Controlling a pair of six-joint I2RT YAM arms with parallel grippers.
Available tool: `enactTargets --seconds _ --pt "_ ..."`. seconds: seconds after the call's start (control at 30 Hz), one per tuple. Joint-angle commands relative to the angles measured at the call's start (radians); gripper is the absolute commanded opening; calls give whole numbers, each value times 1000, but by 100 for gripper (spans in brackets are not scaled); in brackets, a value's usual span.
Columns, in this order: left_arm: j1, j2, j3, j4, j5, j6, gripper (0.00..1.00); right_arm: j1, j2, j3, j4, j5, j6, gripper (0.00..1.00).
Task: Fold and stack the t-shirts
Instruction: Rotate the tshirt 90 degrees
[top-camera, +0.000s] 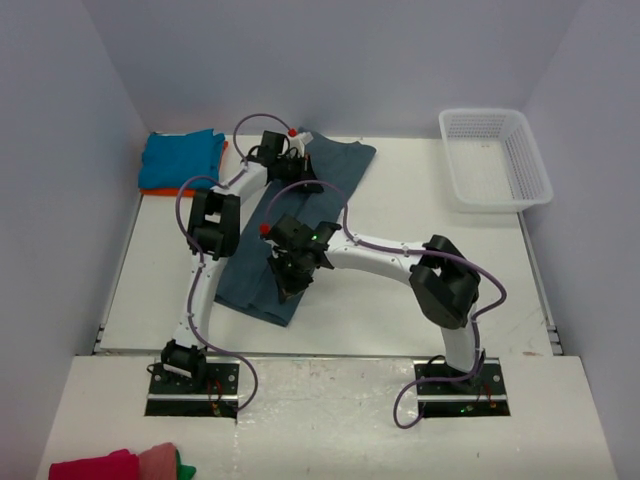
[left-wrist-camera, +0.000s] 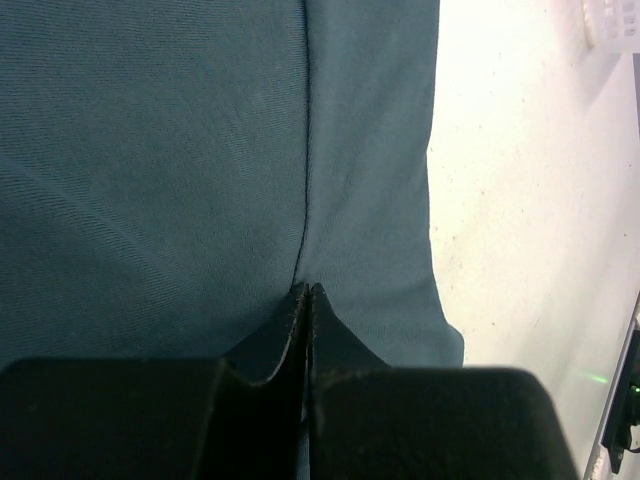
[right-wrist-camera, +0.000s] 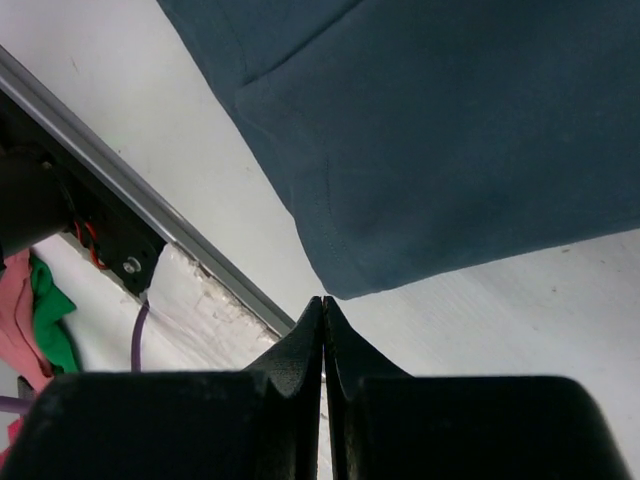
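**Two closed grippers at the slate-blue t-shirt**

Shows, from above, the slate-blue t-shirt (top-camera: 255, 275) laid flat on a slant across the middle of the white table (top-camera: 400, 300), one end toward the back wall, the other toward the left arm's base. Finds the left gripper (top-camera: 300, 142) at the far end of that shirt, jaws pressed together with no gap. From its wrist camera, places the fingertips (left-wrist-camera: 295, 340) right at a crease running up the cloth; cannot tell whether any cloth is pinched there. Finds the right gripper (top-camera: 290, 275) low at the shirt's near right edge, likewise closed tight with nothing seen between the jaws. From its own camera, puts the tips just off the shirt's corner, above bare table, near the metal rail (right-wrist-camera: 120, 180) along the table's front.

Hides much of the shirt's middle under both forearms and loops of purple cable (top-camera: 345, 215). Keeps the turquoise-blue t-shirt (top-camera: 180, 155) folded in the back left corner, on top of the orange t-shirt (top-camera: 160, 190), only an edge of the latter visible. Leaves the white mesh basket (top-camera: 540, 190) at the back right, well apart from all three shirts. Tucks red, pink and green cloths (top-camera: 110, 465) at the near left, in front of the arm bases.
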Motion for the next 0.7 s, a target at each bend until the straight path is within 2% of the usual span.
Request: enactTargets --seconds 0.0,0.43,0.67 --pt "18 -12 25 -19 -6 -10 0 29 27 25 20 -49 6 0" --pt "46 -2 5 11 1 -33 0 37 110 -78 137 -80 46 0" --pt "55 20 -47 54 -2 -65 0 37 74 -254 229 -89 89 0"
